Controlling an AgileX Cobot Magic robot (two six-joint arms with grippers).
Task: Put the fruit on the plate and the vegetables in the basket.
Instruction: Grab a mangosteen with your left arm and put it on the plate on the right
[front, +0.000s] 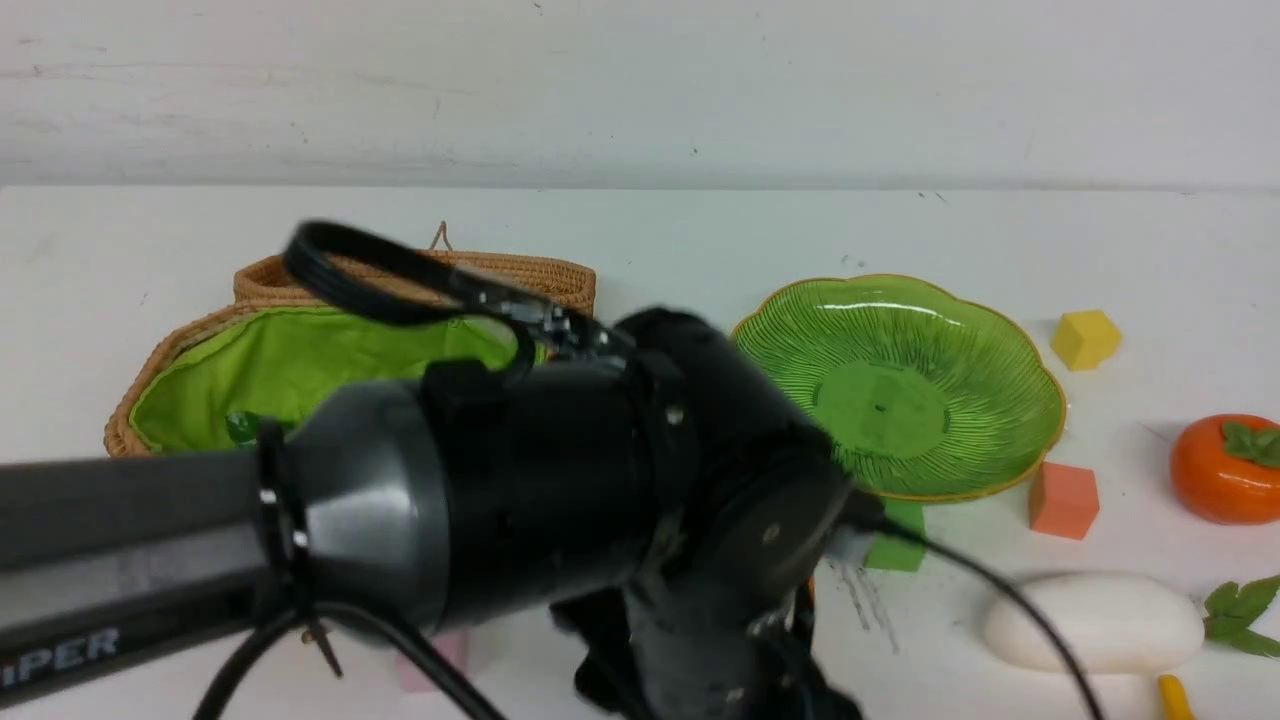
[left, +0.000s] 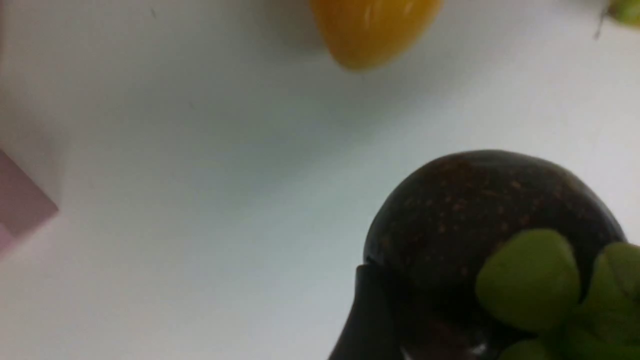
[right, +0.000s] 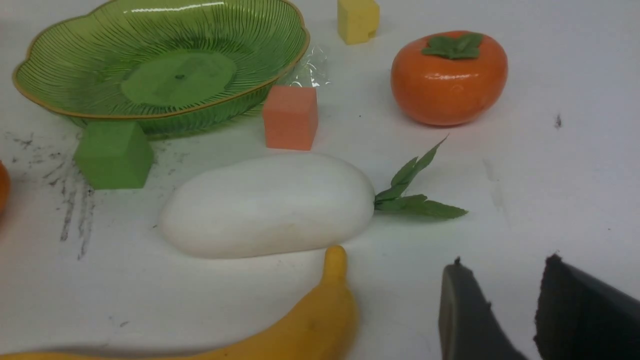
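Note:
In the left wrist view the dark maroon ball (left: 465, 210) with its green leaf cap lies on the table below my left gripper (left: 495, 300). One finger (left: 362, 310) shows at its side and the other is hidden, but the grip is open. The mango (left: 372, 25) lies beyond it. My left arm (front: 520, 500) blocks the middle of the front view. The plate (front: 900, 340) holds nothing. The persimmon (front: 1225, 470), radish (front: 1095, 620) and banana (right: 310, 325) lie on the table. My right gripper (right: 504, 265) hovers open beside the banana.
The basket (front: 180, 345) stands open at the back left, lid (front: 500, 270) behind it. Foam cubes lie around the plate: yellow (front: 1085, 338), orange (front: 1063, 500), green (front: 897, 545). A pink cube (left: 20, 205) lies near the left gripper.

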